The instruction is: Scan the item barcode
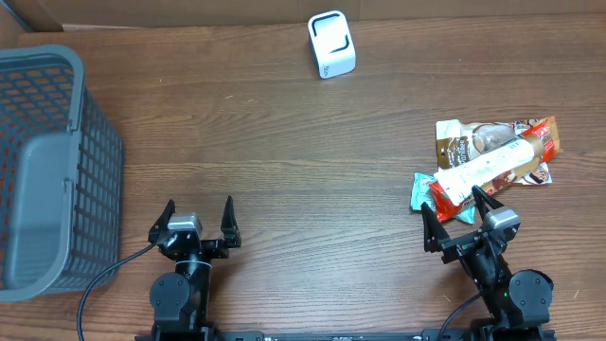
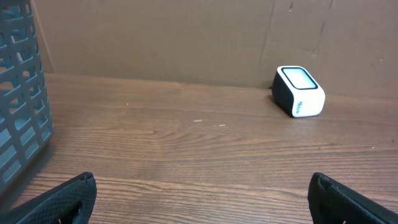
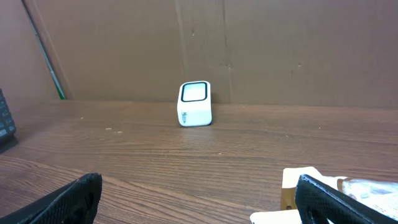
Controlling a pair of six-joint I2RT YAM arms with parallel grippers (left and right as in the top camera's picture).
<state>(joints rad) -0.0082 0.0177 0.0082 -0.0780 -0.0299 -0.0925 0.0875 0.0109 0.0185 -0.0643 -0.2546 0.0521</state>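
Wood-grain counter [image 1: 284,161] runs back to a cardboard wall [image 2: 155,37]; I see the left gripper [image 1: 199,205] and right gripper [image 1: 451,200] with jaws wide apart, holding nothing.

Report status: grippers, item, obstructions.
Left gripper open, empty. Right gripper open, empty, at snack packets. Scanner at far edge, nothing in between.

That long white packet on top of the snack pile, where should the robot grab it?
The long white packet lies slanted on top of the snack pile, its long sides apparently free. So probably grip across its narrow width near the middle, coming from above with the open right gripper.
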